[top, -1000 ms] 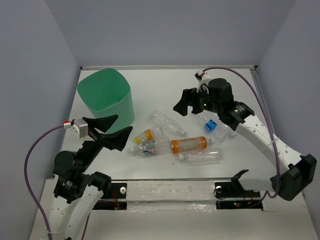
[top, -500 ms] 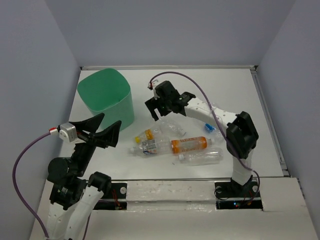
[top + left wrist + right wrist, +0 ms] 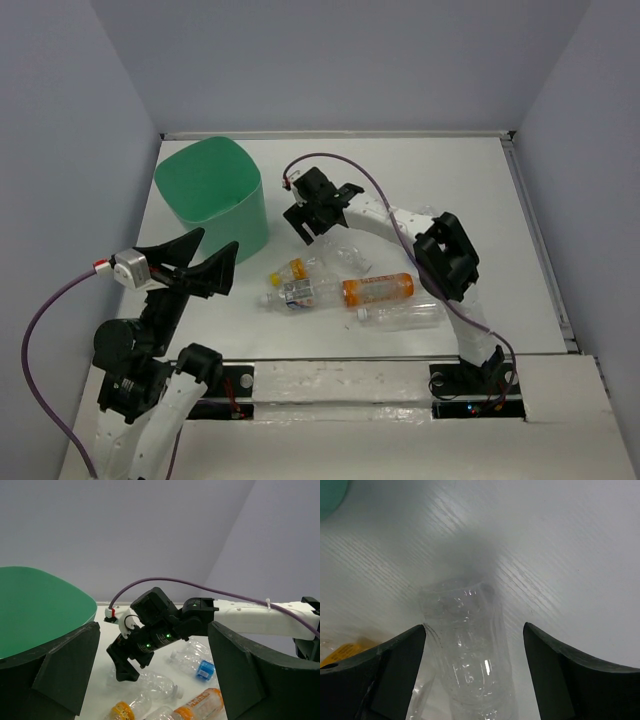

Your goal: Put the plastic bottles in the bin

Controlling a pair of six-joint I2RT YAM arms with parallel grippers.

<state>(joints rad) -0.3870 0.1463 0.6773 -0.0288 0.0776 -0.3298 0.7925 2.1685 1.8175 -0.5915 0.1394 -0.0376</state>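
Right claw (image 3: 474, 627) is spread wide and sits low over a clear bottle (image 3: 467, 655), one finger either side. Can't tell if it's touching. That bottle lies flat on the bench (image 3: 570, 555), just right of the mint-green bin (image 3: 210, 195). The orange bottle (image 3: 378, 289) and the other plastic bottles (image 3: 300, 292) are piled on the bench beside it. Left claw (image 3: 220, 240) gapes wide, empty, raised near the bin's front.

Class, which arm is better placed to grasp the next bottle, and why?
Right. The right fingers, open, flank a clear bottle; the left fingers hang open near the bin, away from the bottles.
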